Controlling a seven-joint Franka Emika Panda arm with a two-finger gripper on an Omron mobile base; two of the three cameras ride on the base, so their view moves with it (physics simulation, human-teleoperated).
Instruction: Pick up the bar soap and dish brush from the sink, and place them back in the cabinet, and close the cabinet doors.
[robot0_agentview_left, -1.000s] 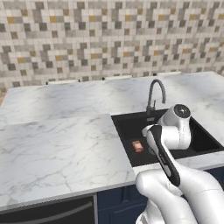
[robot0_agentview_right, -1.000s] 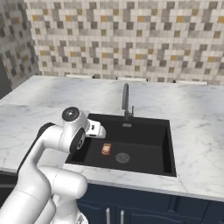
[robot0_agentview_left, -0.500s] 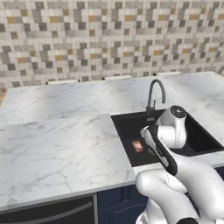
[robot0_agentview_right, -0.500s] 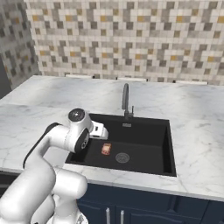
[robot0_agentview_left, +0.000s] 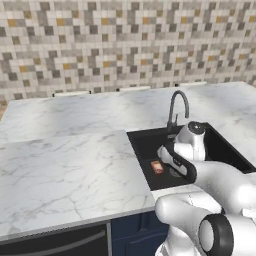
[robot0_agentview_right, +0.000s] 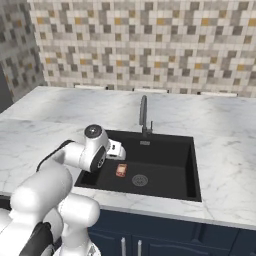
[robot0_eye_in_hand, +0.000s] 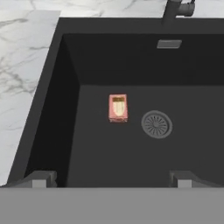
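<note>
The bar soap (robot0_eye_in_hand: 118, 107) lies flat on the floor of the black sink (robot0_eye_in_hand: 51, 114), just left of the round silver drain (robot0_eye_in_hand: 156, 124). It is reddish-orange with a pale centre, and it also shows as bar soap (robot0_agentview_right: 121, 170) and bar soap (robot0_agentview_left: 157, 167). My gripper (robot0_eye_in_hand: 112, 179) hangs open above the sink's left half, fingertips (robot0_eye_in_hand: 41, 178) wide apart with nothing between them, and the soap is ahead of it and apart from it. The dish brush is out of view; the cabinet and its doors are below the sink.
The curved dark grey faucet (robot0_agentview_right: 143, 115) stands at the sink's back rim. White marble counter (robot0_agentview_left: 65, 165) spreads to the left and behind, under a mosaic tile wall. Navy cabinet doors (robot0_agentview_right: 150, 240) sit below the sink. My arm covers the sink's near right part in the left base view.
The hand has crept a little further over the sink's left half, toward the soap. The soap has not moved.
</note>
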